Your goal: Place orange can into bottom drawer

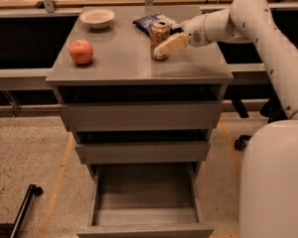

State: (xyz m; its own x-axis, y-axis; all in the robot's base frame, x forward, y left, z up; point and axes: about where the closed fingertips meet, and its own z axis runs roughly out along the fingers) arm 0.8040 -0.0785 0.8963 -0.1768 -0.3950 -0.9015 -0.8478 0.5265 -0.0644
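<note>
The orange can (159, 32) stands upright on the grey cabinet top (124, 63), right of centre. My gripper (164, 44) reaches in from the right on the white arm and is open at the can. Its tan near finger (171, 43) lies across the can's lower right side; the other finger is hidden behind the can. The can rests on the top, not lifted. The bottom drawer (144, 230) is pulled out below the two shallower drawers, and its grey inside is bare.
A red apple (81, 51) sits at the top's left. A pale bowl (97, 18) and a dark blue snack bag (146, 21) lie at the back. My white upper arm shows right of the cabinet. A black leg (22, 207) lies on the floor at left.
</note>
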